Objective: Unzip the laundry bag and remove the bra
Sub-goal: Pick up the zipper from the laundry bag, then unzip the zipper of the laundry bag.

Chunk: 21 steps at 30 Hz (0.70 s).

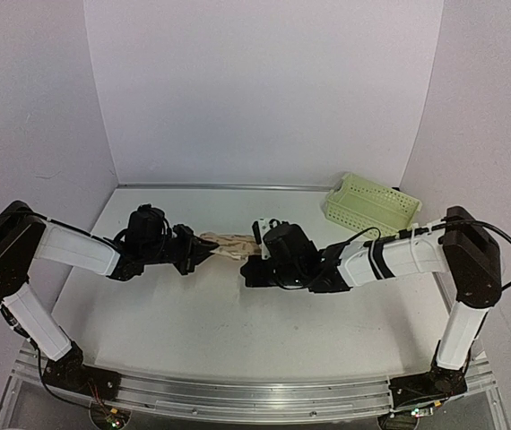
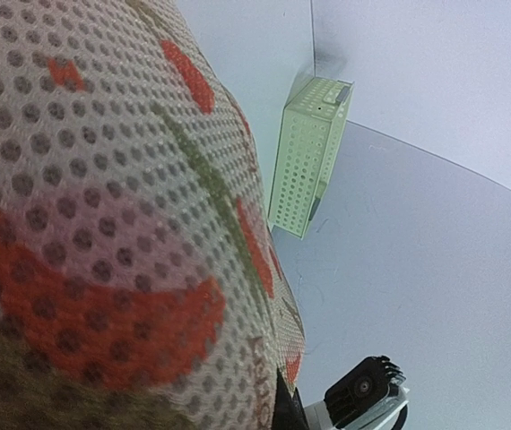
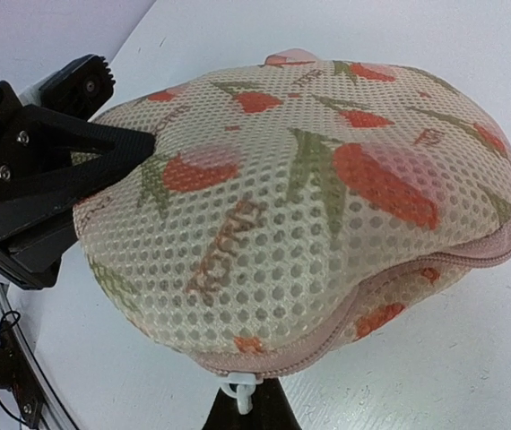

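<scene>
One laundry bag [image 1: 229, 246], one pale-green basket [image 1: 372, 208], one table [image 1: 193, 318], two arms: left arm [image 1: 72, 248], right arm [image 1: 399, 257].

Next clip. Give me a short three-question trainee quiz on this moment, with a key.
1. True or false: the laundry bag lies inside the green basket.
2. Which gripper pinches the zip pull? A) left gripper B) right gripper
3. Fill in: the bag's zip is ____, so the bra is not in view.
Key: 1 false, it hangs above the table, apart from the basket. 2 B; the left gripper clamps the bag's other end. 3 closed.
</scene>
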Available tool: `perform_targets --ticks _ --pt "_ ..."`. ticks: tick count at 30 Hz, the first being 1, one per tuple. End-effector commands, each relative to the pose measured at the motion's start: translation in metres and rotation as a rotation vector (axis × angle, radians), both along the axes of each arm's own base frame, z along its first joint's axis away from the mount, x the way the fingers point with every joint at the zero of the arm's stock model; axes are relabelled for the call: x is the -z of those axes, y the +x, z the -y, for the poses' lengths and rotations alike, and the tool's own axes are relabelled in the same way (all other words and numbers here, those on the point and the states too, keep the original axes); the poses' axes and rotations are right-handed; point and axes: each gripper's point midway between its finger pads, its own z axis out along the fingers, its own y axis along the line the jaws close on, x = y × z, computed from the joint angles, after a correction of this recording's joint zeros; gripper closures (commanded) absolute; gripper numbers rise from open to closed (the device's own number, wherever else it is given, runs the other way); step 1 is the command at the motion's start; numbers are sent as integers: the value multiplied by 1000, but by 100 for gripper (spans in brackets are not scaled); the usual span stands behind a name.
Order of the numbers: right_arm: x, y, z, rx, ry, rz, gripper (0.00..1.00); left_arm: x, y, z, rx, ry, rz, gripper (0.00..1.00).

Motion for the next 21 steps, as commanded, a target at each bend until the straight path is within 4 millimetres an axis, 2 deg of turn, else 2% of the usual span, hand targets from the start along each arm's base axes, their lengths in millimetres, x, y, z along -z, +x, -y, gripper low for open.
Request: perform_targets --ticks 1,6,21 --pt "-28 -10 -3 -90 36 47 100 -35 7 9 49 -41 153 100" --pt "-25 -26 -5 -221 41 16 100 -36 4 18 116 -37 181 100" --pt "-16 -47 33 -375 -35 -62 100 -34 -5 33 262 -18 265 100"
